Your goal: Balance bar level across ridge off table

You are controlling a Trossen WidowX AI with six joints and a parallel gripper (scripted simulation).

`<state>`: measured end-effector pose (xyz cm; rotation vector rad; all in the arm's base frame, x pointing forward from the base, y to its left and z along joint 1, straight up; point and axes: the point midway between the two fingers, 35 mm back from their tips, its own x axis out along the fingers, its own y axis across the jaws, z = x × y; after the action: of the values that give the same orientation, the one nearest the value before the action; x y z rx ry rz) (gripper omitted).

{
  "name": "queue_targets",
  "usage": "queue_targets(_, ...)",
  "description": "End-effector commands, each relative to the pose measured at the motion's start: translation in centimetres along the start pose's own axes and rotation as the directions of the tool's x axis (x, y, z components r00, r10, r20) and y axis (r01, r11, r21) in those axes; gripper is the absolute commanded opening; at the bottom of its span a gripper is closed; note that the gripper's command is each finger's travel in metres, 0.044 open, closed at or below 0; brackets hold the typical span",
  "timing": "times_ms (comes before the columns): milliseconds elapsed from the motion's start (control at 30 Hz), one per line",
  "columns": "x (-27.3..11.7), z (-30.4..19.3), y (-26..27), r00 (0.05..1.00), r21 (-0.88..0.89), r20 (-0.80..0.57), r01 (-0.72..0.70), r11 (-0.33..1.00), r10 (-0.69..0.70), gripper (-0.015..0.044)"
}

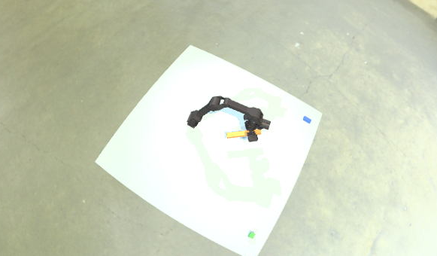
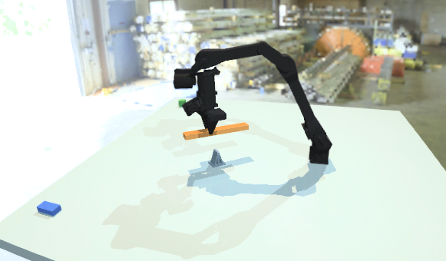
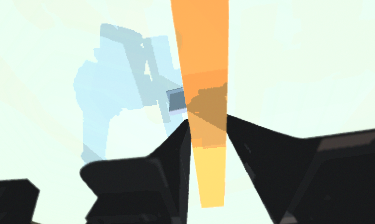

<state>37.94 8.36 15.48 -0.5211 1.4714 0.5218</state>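
Observation:
A long orange bar (image 1: 236, 134) (image 2: 232, 127) (image 3: 202, 40) is held in the air, clear of the table. My gripper (image 2: 211, 133) (image 3: 206, 121) is shut on it, pointing down, with a finger on each side near the bar's middle. The small grey ridge (image 2: 216, 158) (image 3: 176, 100) stands on the table (image 2: 336, 199) below the bar, with a visible gap between them in the exterior view. In the wrist view the ridge shows just left of the bar, partly hidden behind it. In the top view the arm and bar hide the ridge.
A blue block (image 1: 307, 120) (image 2: 49, 208) lies near one table corner. A small green cube (image 1: 251, 235) (image 2: 182, 103) lies near another corner. The arm's base (image 1: 192, 119) (image 2: 319, 153) stands on the table, with the arm arching over from it. Shadows of the arm and bar fall around the ridge.

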Motion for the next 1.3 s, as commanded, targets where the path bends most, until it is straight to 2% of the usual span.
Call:
queue_targets(0, -0.2, 0.7, 1.3, 1.0, -0.042, 0.002, 0.005, 0.999, -0.004, 0.0)
queue_targets(233, -0.2, 1.6, 3.4, 1.0, -0.093, 0.003, 0.003, 0.996, -0.002, 0.0)
queue_targets(1267, 4.2, 1.6, 3.5, 1.0, -0.094, 0.003, 0.003, 0.996, -0.002, 0.0)
